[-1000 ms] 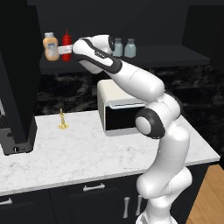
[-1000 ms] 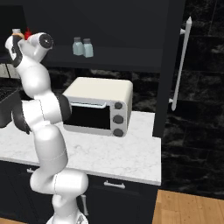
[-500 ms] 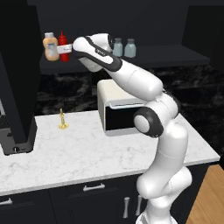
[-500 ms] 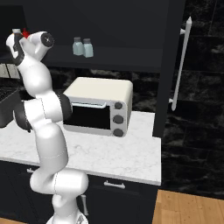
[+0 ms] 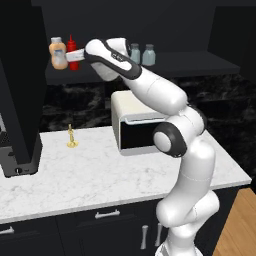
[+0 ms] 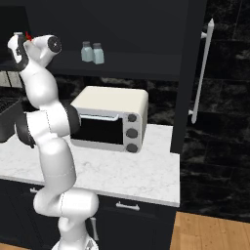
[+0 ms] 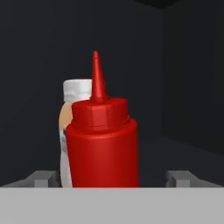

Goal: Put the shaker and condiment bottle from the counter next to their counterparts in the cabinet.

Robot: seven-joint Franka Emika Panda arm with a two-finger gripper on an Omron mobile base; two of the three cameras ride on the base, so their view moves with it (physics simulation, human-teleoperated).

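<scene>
Black cabinetry was seen behind a white marble-look counter (image 5: 100, 180) on which a toaster oven (image 6: 110, 119) and a small gold candlestick (image 5: 72, 136) stood. Above it, the wide dark shelf of the cabinet (image 5: 190, 62) carried 2 pale grey-blue shakers (image 5: 141, 54) side by side, toward the middle of the shelf. At the shelf's left end, the red condiment bottle (image 7: 103, 144) was found upright, just beside the stout orange bottle (image 5: 58, 53) with a pale cap; in the hand view the orange bottle was partly hidden behind the red one. The hand (image 7: 111, 179) was held at the red bottle, with its jaws spread wide: 1 grey fingertip (image 7: 43, 178) was seen well to the left of the bottle and the other well to the right, with a clear gap on each side, so nothing was gripped. Whether the bottle's base was touched by any part of the hand could not be told.
</scene>
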